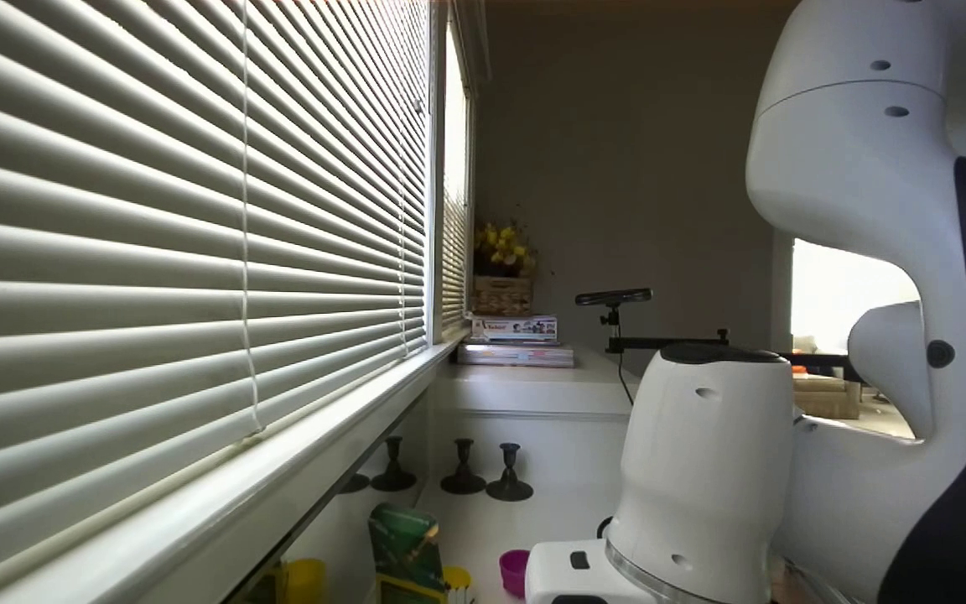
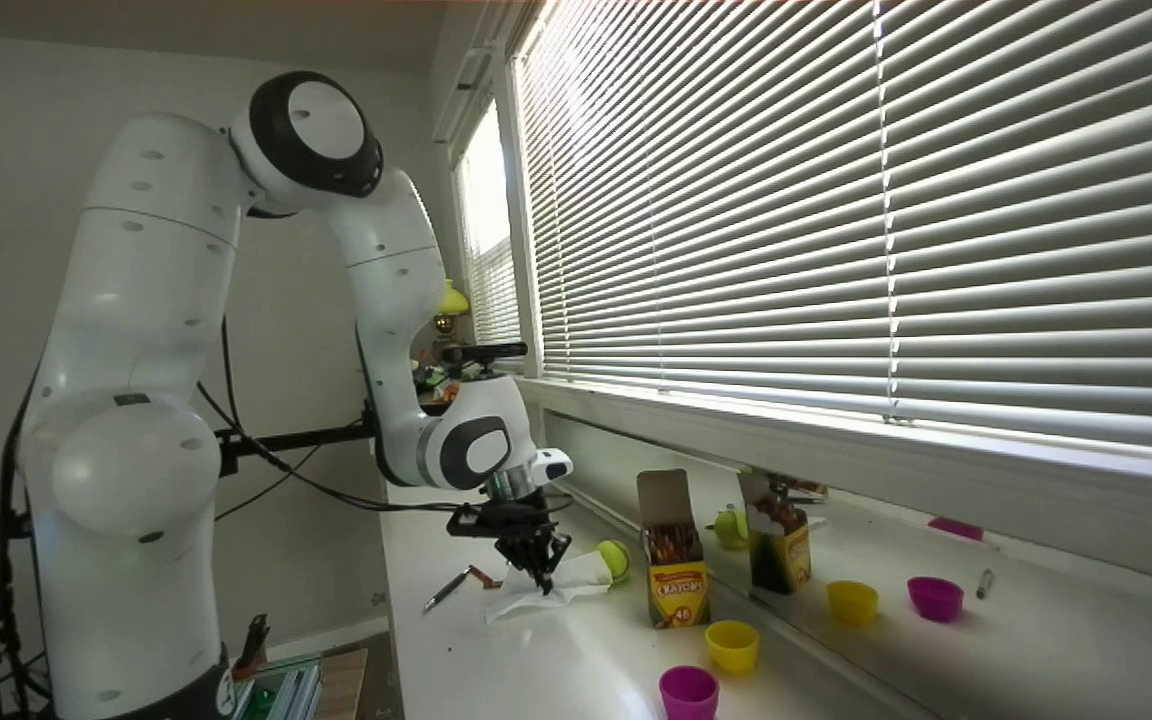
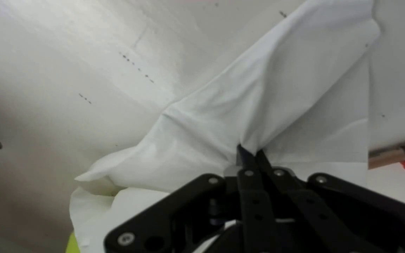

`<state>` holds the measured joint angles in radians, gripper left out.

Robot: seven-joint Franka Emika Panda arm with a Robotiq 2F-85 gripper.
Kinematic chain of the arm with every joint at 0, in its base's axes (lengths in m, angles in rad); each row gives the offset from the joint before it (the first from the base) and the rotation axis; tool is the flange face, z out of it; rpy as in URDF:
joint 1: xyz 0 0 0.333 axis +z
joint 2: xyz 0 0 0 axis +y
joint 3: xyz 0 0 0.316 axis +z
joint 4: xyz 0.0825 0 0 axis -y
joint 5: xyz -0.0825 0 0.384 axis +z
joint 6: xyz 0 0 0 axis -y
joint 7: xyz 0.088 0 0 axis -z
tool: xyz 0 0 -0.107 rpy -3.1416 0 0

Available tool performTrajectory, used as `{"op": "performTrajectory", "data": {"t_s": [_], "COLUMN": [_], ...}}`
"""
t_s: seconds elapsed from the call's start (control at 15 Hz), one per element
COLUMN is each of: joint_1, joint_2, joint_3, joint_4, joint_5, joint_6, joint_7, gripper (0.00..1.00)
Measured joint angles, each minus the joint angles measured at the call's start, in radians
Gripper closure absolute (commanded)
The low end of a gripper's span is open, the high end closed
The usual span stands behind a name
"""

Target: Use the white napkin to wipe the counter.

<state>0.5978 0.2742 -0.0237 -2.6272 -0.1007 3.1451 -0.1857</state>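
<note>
Well, your gripper (image 3: 251,151) pinches the napkin (image 3: 220,119), probably light, limp (tearable, too). Hold those folds (image 3: 269,88) fanning toward wrist-view one o'clock.

Looks like a home; window blinds (image 1: 156,289); candlesticks (image 1: 509,488); yellow flowers (image 1: 500,247).

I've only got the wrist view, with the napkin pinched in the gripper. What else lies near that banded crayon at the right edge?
Observer: In an exterior view, a pen lies near the crayon on the counter.
Operator: What stands near the napkin?
Observer: A crayon box, upright, its flap open.
Operator: Any cup by it?
Observer: Yes, a yellow cup.
</note>
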Motion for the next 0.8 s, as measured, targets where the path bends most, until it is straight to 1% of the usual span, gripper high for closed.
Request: {"op": "performTrajectory", "data": {"t_s": [0.27, 0.47, 0.6, 0.8], "joint_1": [0.007, 0.007, 0.005, 0.004], "joint_2": [0.000, -0.001, -0.004, -0.009], "joint_3": [0.006, -0.008, -0.037, -0.114], "joint_4": [-0.007, -0.021, -0.031, -0.048], "joint_5": [0.000, 0.000, 0.000, -0.001], "joint_6": [0.017, 0.042, 0.053, 0.069], "joint_7": [-0.002, -0.003, -0.004, -0.018], "gripper": [1.00, 1.00, 1.00, 1.00]}}
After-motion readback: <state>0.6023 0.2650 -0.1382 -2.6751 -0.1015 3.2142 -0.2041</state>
